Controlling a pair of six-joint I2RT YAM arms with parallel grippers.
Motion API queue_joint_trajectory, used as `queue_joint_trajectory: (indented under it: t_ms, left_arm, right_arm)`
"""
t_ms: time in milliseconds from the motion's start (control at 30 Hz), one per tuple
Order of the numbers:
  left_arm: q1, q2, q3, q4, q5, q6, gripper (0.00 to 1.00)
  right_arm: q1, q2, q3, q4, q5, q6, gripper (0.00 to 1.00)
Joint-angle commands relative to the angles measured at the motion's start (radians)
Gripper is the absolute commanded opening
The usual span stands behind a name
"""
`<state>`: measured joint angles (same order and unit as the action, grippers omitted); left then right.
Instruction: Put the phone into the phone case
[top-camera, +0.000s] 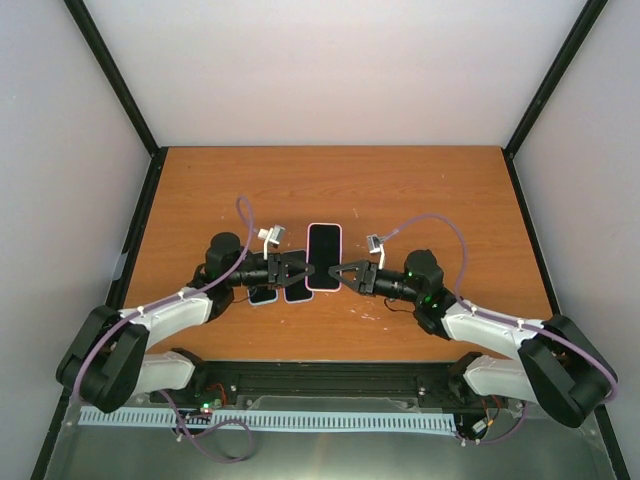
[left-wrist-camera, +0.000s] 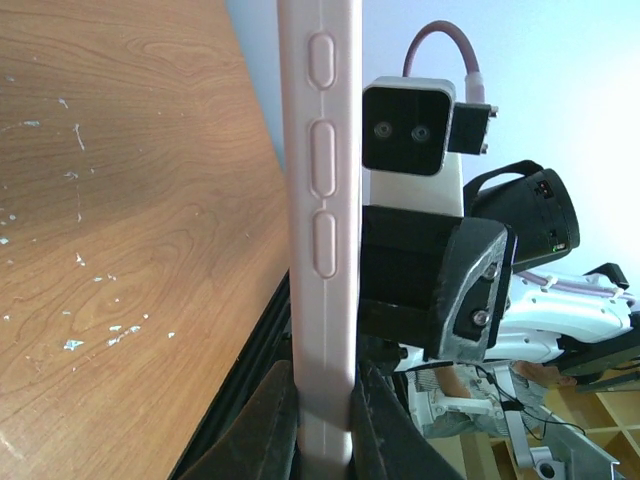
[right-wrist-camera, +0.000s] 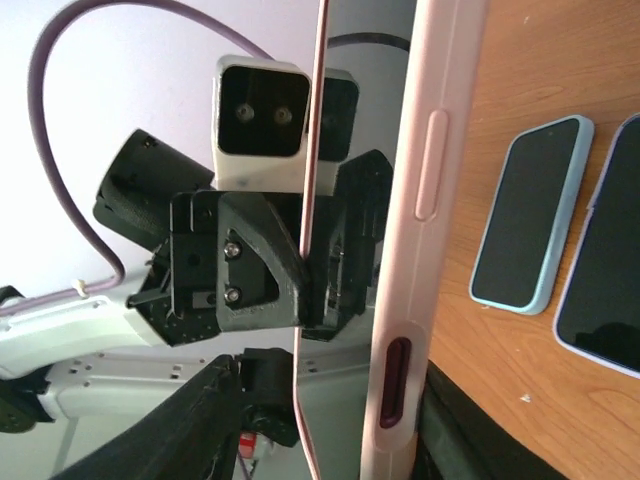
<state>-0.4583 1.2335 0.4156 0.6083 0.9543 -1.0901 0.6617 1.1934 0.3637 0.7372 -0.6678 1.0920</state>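
Observation:
A phone with a dark screen sits inside a pink case (top-camera: 323, 256) at the table's middle, held between both arms. My left gripper (top-camera: 303, 268) is shut on the case's left edge; in the left wrist view the pink case edge (left-wrist-camera: 320, 200) with its button bumps runs up from between the two dark fingers of that gripper (left-wrist-camera: 325, 430). My right gripper (top-camera: 342, 272) is at the case's right edge. In the right wrist view its jaws (right-wrist-camera: 330, 400) straddle the pink case (right-wrist-camera: 425, 250). One finger lies against the back and the other stands apart from the glossy screen.
Two more phones lie on the wooden table (top-camera: 440, 200) under my left gripper: one in a light blue case (right-wrist-camera: 530, 225) (top-camera: 264, 296) and one in a lavender case (right-wrist-camera: 605, 270) (top-camera: 298, 293). Black frame posts stand at the table's edges.

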Motion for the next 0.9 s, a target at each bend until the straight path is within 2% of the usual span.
queue_joint_trajectory:
  t_ms: [0,133,167,300,533,633,800,867]
  left_arm:
    - [0.002,0.027,0.056,0.088,-0.046,0.007,0.00]
    - [0.002,0.040,0.053,0.083,-0.060,0.018,0.00]
    - [0.001,0.041,0.048,0.065,-0.079,0.027,0.00]
    - [0.001,0.037,0.045,0.038,-0.092,0.047,0.00]
    - [0.002,-0.013,0.061,-0.091,-0.144,0.103,0.02]
    - [0.002,-0.041,0.059,-0.132,-0.166,0.131,0.20]
    - [0.002,-0.091,0.078,-0.261,-0.211,0.192,0.65]
    - [0.002,-0.129,0.084,-0.335,-0.252,0.220,0.78]
  right_arm:
    - [0.012,-0.037,-0.007,-0.035,-0.015,0.011,0.39]
    - [0.012,-0.048,-0.022,-0.021,-0.002,0.040,0.25]
    - [0.012,-0.055,-0.034,-0.016,0.009,0.052,0.17]
    - [0.012,-0.051,-0.034,-0.009,0.017,0.050,0.04]
    - [0.011,-0.053,-0.024,-0.076,0.038,0.001,0.03]
    - [0.010,-0.071,-0.008,-0.170,0.058,-0.063,0.03]
    - [0.003,-0.095,0.058,-0.444,0.141,-0.227,0.03]
    - [-0.004,-0.076,0.094,-0.519,0.151,-0.279,0.03]
